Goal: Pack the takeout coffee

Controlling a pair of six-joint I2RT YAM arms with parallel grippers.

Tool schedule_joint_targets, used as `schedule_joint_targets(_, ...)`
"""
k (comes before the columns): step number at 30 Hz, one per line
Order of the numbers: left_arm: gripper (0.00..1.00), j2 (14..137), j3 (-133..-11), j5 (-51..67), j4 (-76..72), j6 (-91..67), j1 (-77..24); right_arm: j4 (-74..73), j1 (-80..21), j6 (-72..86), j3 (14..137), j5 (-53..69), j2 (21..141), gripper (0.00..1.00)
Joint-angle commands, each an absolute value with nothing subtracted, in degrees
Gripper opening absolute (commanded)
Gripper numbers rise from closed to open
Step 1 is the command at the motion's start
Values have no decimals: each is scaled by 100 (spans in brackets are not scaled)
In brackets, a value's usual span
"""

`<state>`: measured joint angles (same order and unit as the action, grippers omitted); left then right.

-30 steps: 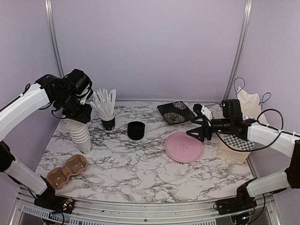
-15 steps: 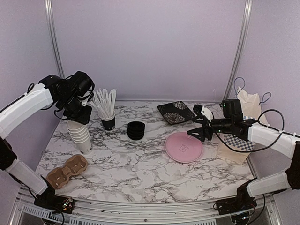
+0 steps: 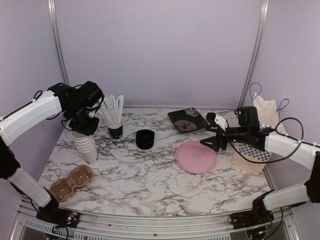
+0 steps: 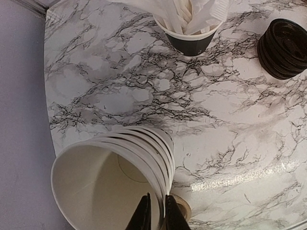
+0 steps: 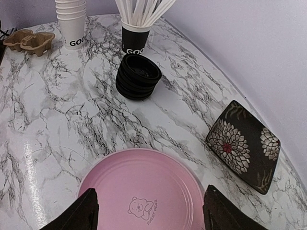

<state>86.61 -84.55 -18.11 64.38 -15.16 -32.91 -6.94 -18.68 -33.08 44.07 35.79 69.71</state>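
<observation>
The left tool (image 4: 157, 213) is closing on the rim of the topmost cup in the stack of white paper cups (image 4: 115, 177), one finger inside the cup and one outside. The stack stands directly beneath it on the counter (image 4: 240, 143). The cardboard cup carrier (image 3: 71, 182) lies below that tool toward the arm bases, and the black lids (image 3: 145, 139) sit off to its right. The right tool (image 3: 212, 143) hangs with its fingers wide apart, the pink plate (image 3: 196, 156) just below it.
</observation>
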Motion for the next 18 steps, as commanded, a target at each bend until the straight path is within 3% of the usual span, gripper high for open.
schedule_joint_targets(1, 10, 8668, -8422, -1890, 6592, -1549, -3300, -670, -1837, -3369, 4412, 3525, 6873, 72)
schedule_joint_targets(7, 9, 8726, -8346, -1898, 6592, -1530, -3297, -673, -1837, -3378, 4396, 3498, 6873, 72)
schedule_joint_targets(11, 0, 8730, -8377, -1906, 6606, -1522, -3300, -669, -1837, -3385, 4395, 3489, 6864, 73)
schedule_joint_targets(18, 0, 8679, -8585, -2495, 6819, -1557, -3304, -674, -1837, -3412, 4386, 3463, 6855, 72)
